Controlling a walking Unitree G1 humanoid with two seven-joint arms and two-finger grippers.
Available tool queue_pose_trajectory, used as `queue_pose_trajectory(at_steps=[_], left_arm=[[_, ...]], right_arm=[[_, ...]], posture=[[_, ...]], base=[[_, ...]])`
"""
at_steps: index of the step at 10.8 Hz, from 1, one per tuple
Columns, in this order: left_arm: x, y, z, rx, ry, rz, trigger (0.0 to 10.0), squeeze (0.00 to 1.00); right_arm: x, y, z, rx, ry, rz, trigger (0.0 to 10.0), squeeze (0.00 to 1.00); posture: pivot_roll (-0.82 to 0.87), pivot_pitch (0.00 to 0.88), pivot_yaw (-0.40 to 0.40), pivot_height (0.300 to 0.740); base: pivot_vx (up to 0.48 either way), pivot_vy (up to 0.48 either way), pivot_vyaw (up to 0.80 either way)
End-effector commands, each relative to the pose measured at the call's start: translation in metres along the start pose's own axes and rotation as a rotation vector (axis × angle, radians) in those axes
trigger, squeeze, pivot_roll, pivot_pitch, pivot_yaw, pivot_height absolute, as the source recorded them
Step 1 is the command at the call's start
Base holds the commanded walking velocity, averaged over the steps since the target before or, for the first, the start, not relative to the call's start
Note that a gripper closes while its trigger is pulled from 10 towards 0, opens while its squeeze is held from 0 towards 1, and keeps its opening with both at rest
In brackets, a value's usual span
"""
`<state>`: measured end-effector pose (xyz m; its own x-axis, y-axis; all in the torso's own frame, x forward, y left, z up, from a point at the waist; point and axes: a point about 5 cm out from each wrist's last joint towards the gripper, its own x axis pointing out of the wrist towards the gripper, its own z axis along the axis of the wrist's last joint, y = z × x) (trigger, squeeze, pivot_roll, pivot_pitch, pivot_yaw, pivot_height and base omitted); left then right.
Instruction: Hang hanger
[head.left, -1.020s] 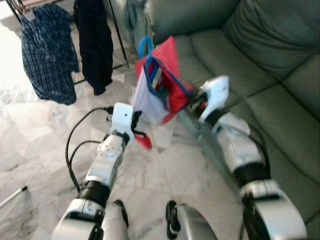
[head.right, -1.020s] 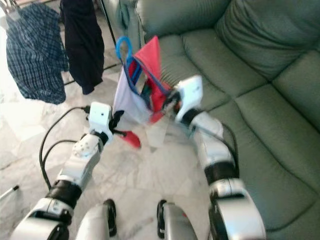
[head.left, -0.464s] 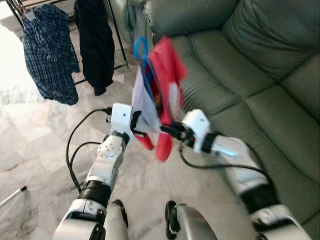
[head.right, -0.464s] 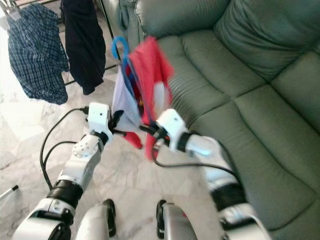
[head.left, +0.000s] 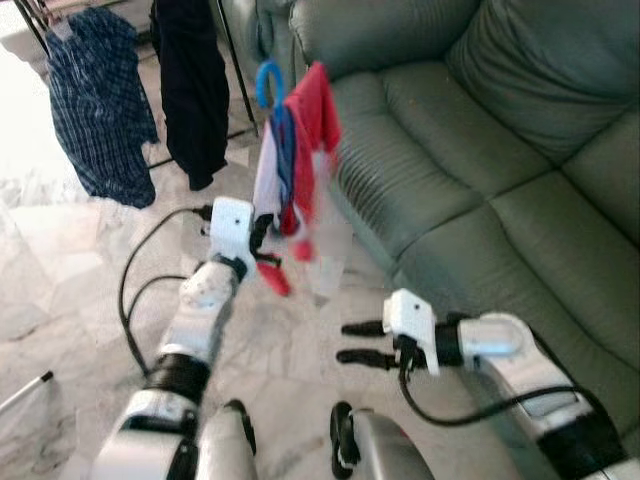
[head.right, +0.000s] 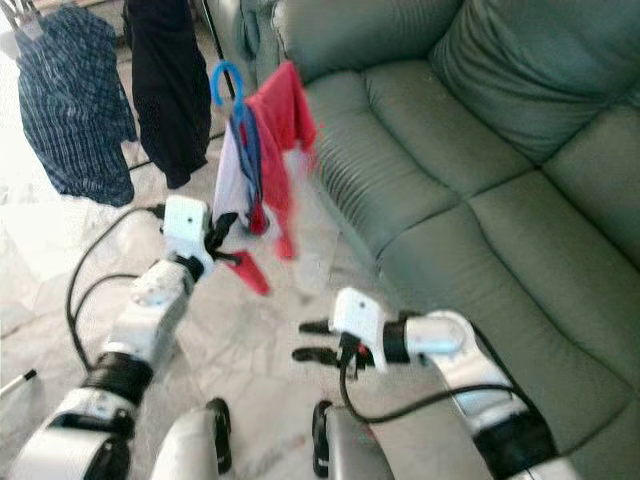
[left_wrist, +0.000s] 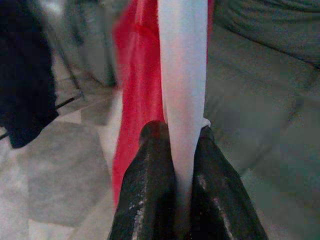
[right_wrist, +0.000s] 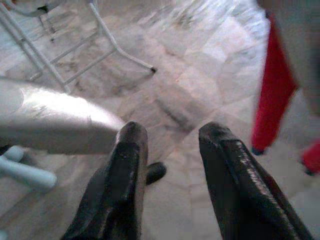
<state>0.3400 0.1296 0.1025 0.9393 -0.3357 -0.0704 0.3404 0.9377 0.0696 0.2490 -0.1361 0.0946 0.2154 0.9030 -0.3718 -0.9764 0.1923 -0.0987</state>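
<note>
- You have a grey-green sofa (head.left: 480, 130) along the right side, its seat cushions bare.
- A plaid shirt (head.left: 95, 110) and a dark garment (head.left: 190, 80) hang on a metal rack at upper left.
- Your arms carry black cables.

One blue hanger (head.left: 270, 95), carrying one red-and-white garment (head.left: 300, 150). Two more garments hang at eleven o'clock: one checked blue shirt (head.left: 95, 105) and one dark piece (head.left: 190, 85) (both on one rack (head.left: 232, 70), as far as can be told). One green sofa (head.left: 470, 130). Two grippers: the left gripper (head.left: 262, 235) and the right gripper (head.left: 352, 342). Black cables loop along the arms.
</note>
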Motion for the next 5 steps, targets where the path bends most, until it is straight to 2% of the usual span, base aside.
queue_pose_trajectory(at_steps=[1, 2, 3, 5], left_arm=[[0.001, -0.001, 0.006, 0.049, -0.002, -0.094, 0.0, 0.0], [-0.003, 0.002, 0.002, 0.101, 0.032, -0.14, 0.0, 0.0], [-0.013, 0.007, -0.007, 0.196, 0.091, -0.245, 0.0, 0.0], [-0.037, 0.018, -0.026, 0.351, 0.22, -0.46, 0.0, 0.0]], right_arm=[[-0.011, -0.008, 0.005, -0.029, -0.014, -0.046, 10.0, 1.0], [-0.021, -0.015, 0.005, -0.05, 0.009, -0.08, 10.0, 1.0], [-0.042, -0.025, 0.005, -0.053, 0.047, -0.125, 10.0, 1.0], [-0.061, -0.032, 0.004, -0.081, 0.11, -0.128, 10.0, 1.0]], posture=[[-0.02, 0.201, -0.031, 0.74], [-0.02, 0.202, -0.024, 0.74], [-0.03, 0.205, -0.02, 0.74], [-0.03, 0.206, -0.02, 0.74]], base=[[0.0, 0.0, 0.0], [0.0, 0.0, 0.0], [0.0, 0.0, 0.0], [0.0, 0.0, 0.0]])
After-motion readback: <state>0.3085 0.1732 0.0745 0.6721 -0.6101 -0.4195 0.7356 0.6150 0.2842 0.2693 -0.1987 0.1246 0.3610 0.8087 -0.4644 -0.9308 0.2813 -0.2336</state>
